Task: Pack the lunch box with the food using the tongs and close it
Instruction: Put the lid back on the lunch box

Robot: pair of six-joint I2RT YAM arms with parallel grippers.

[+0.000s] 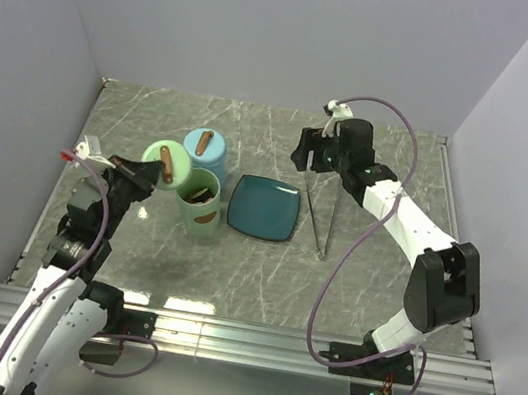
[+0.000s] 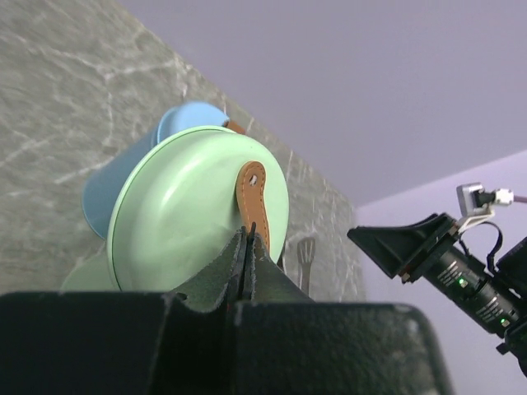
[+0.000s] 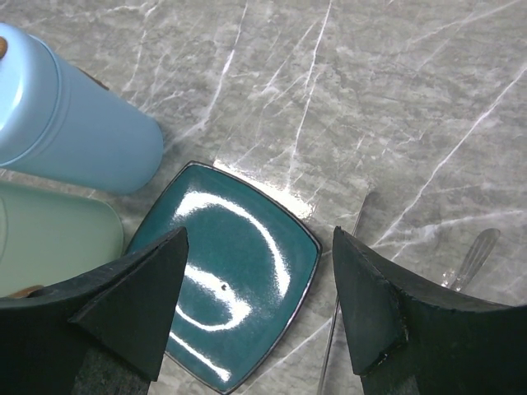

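The tongs (image 1: 320, 219) lay flat on the counter (image 1: 261, 278) just right of the teal plate (image 1: 263, 208). Their long axis ran from the near side toward the far wall, the two thin arms meeting at the near end and parting toward the far end. The right end effector (image 3: 259, 243) hung over that parted end with its fingers spread wide and nothing between them. In its wrist view the plate sat below the gap, one tong arm ran just inside one finger, and the other tip lay outside it. The gap already seemed to lie across the tongs' length, so a grasp would probably need only a small sideways shift and a descent. The right arm was plainly the nearer one; the left stood well apart, beyond the plate. The left end effector (image 2: 247, 247) was pressed together on the brown strap (image 2: 251, 193) of the green lid (image 2: 193, 218). It held the lid tilted off the counter beside the blue tub (image 1: 207, 151) and the open green tub (image 1: 200, 209). No food could be made out on the plate.
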